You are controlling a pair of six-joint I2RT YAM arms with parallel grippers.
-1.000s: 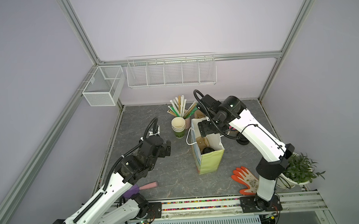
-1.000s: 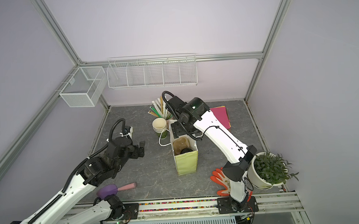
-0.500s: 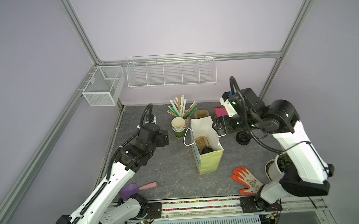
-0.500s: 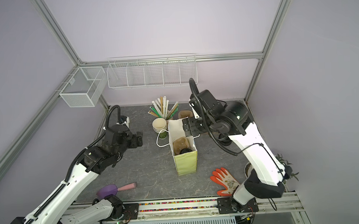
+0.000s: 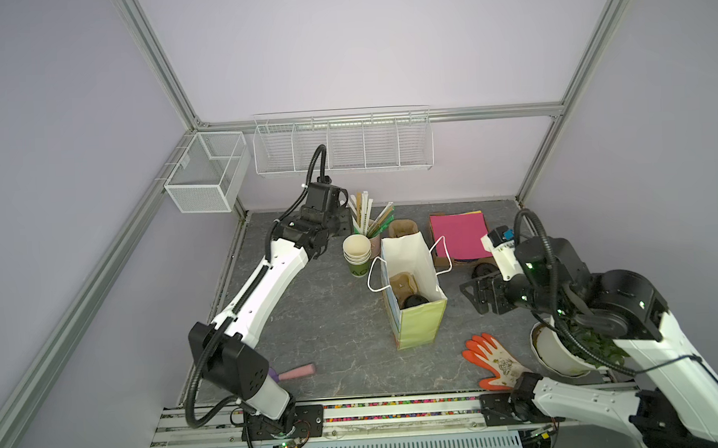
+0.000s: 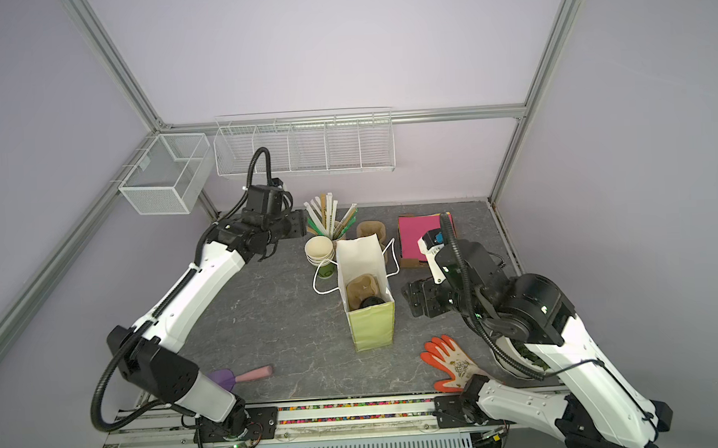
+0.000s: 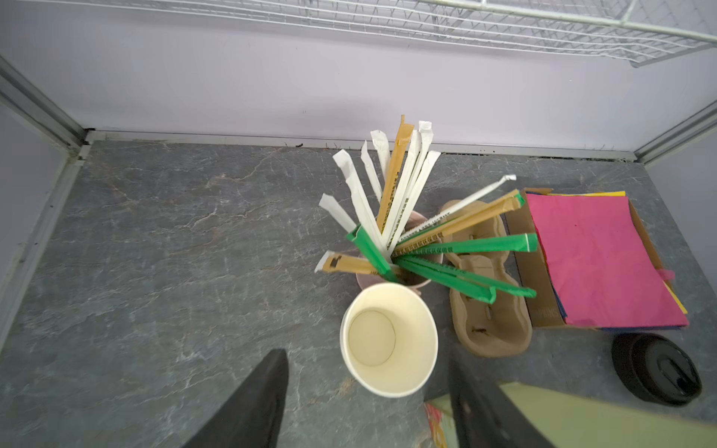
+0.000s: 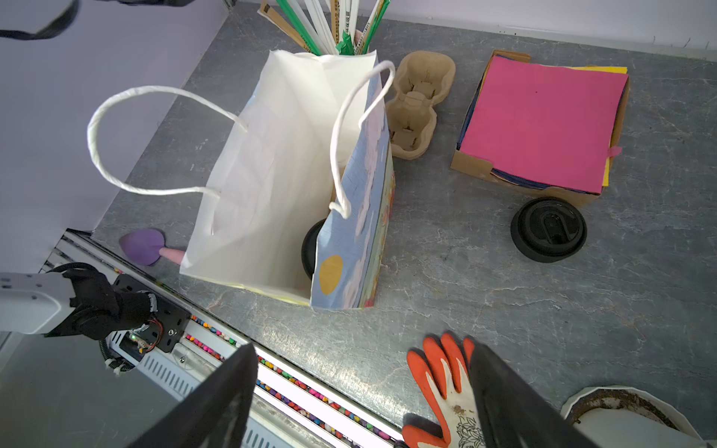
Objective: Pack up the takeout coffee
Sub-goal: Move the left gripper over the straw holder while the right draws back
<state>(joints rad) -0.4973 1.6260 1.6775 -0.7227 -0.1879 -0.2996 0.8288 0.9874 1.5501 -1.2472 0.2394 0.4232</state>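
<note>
grey marbled bench (image 5: pixel 311 318) is sitting inside a lilac-walled cell framed by aluminium posts. a wire rack (image 5: pixel 341 144) is hanging on the back wall and a mesh box (image 5: pixel 205 173) on the left wall. a paper bag (image 5: pixel 416 326) is standing upright at mid-bench, mouth gaping. one takeout coffee (image 5: pixel 414 301) is sitting inside it, with a pulp carrier (image 5: pixel 401 282). a short stack of black cup lids (image 8: pixel 548 229) is lying on the bench toward the right edge, just beside the box of coloured paper (image 8: pixel 543 120). straws (image 7: pixel 395 217) and stacked paper cups (image 7: pixel 388 337) are standing near the back edge. left gripper (image 7: pixel 365 358) is hovering beside the straws, released and empty. right gripper (image 8: pixel 362 351) is hanging right of the bag, jaws apart, holding nothing. a glove (image 5: pixel 494 362) is lying near the front edge.
</note>
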